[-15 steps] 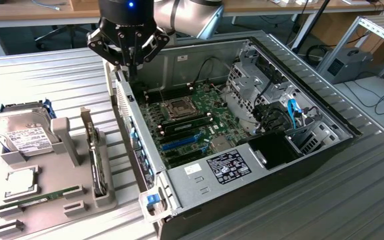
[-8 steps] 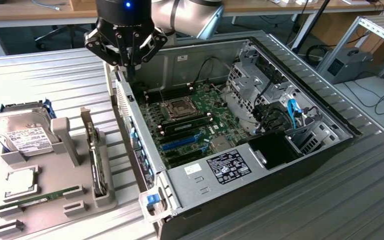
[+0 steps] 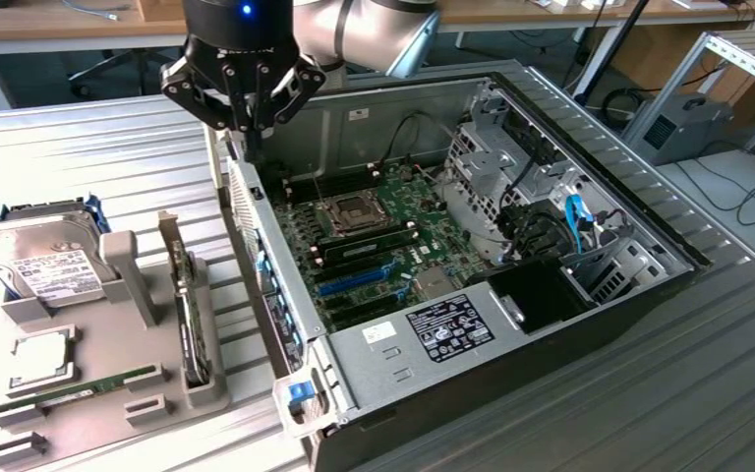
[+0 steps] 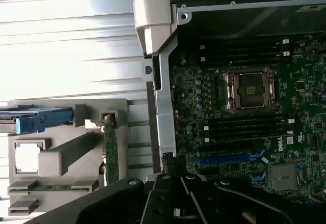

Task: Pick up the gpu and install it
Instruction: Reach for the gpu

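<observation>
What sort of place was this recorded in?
Probably a robotics lab or workshop: an open computer case on a ribbed metal table, a grey parts holder beside it, and office desks behind.

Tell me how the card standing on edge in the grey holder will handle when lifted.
The card looks like a circuit board, so it should stay stiff. It is thin and stands on edge in the grey holder, so a sideways nudge might tip it. Its exposed components likely make it fragile.
</observation>
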`<action>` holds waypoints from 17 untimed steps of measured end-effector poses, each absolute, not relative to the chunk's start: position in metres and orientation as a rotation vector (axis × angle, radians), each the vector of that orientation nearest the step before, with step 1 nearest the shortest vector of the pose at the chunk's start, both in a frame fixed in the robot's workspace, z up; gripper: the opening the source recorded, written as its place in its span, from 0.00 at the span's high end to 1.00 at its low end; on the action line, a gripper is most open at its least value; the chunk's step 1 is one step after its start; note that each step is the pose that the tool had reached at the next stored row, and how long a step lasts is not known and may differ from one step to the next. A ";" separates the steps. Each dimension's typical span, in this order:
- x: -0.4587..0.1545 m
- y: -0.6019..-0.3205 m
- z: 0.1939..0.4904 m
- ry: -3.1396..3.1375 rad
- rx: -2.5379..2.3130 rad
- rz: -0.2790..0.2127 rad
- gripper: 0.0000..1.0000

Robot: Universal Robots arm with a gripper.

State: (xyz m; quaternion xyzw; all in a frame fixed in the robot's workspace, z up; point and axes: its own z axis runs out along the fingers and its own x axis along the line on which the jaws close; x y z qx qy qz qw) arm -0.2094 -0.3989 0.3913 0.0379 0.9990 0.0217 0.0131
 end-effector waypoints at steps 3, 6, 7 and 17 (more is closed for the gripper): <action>-0.211 -0.399 0.391 3.113 0.118 0.068 0.89; -0.213 -0.399 0.391 3.113 0.118 0.068 0.89; -0.213 -0.399 0.391 3.113 0.118 0.068 0.89; -0.218 -0.399 0.391 3.112 0.118 0.068 0.89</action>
